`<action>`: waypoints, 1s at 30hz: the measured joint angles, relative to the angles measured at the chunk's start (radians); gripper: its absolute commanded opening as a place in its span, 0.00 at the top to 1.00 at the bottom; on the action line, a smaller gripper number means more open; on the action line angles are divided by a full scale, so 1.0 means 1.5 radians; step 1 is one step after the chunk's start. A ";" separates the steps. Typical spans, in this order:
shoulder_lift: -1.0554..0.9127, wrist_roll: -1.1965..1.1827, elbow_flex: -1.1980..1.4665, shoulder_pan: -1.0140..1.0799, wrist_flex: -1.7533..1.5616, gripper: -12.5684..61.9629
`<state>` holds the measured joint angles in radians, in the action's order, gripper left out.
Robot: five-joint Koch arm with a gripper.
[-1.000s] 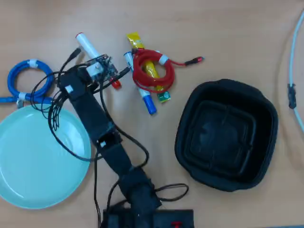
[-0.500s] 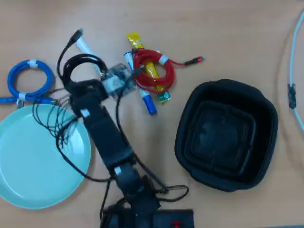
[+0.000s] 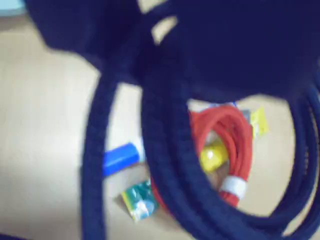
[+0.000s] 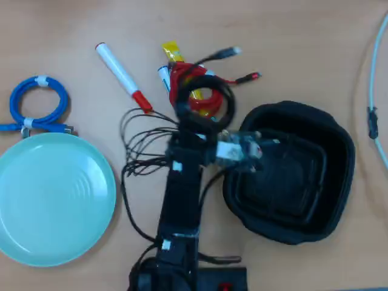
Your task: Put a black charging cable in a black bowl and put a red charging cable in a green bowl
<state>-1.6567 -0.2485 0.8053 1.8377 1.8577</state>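
Black charging cable (image 3: pixel 170 165) fills wrist cam, clenched in gripper (image 4: pixel 189 118) near worktop's middle; loose loops could snag red charging cable (image 3: pixel 227 130) underneath, imo.

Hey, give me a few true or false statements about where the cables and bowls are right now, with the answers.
1. The green bowl has nothing in it. True.
2. The black charging cable lies inside the black bowl. False: in the overhead view its coil hangs at the arm's end, over the red charging cable, outside the bowl.
3. The red charging cable is on the table, above the black bowl in the overhead view. True.
4. The blue coiled cable rests in the green bowl. False: it lies on the table just above the bowl's rim.
5. The white marker has a blue cap. False: its cap is red.
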 measured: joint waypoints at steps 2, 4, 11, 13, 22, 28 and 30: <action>-0.001 0.000 0.000 0.071 0.000 0.93; -0.001 -0.001 0.006 0.138 0.000 0.93; -0.001 -0.047 0.106 0.340 0.000 0.92; -0.001 -0.076 0.127 0.364 -0.001 0.92; 0.073 -0.130 0.241 0.358 -0.101 0.67; 0.072 -0.129 0.240 0.316 -0.136 0.39; 0.072 -0.129 0.240 0.313 -0.139 0.38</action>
<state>-1.5493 -0.4418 1.1658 2.3071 1.6490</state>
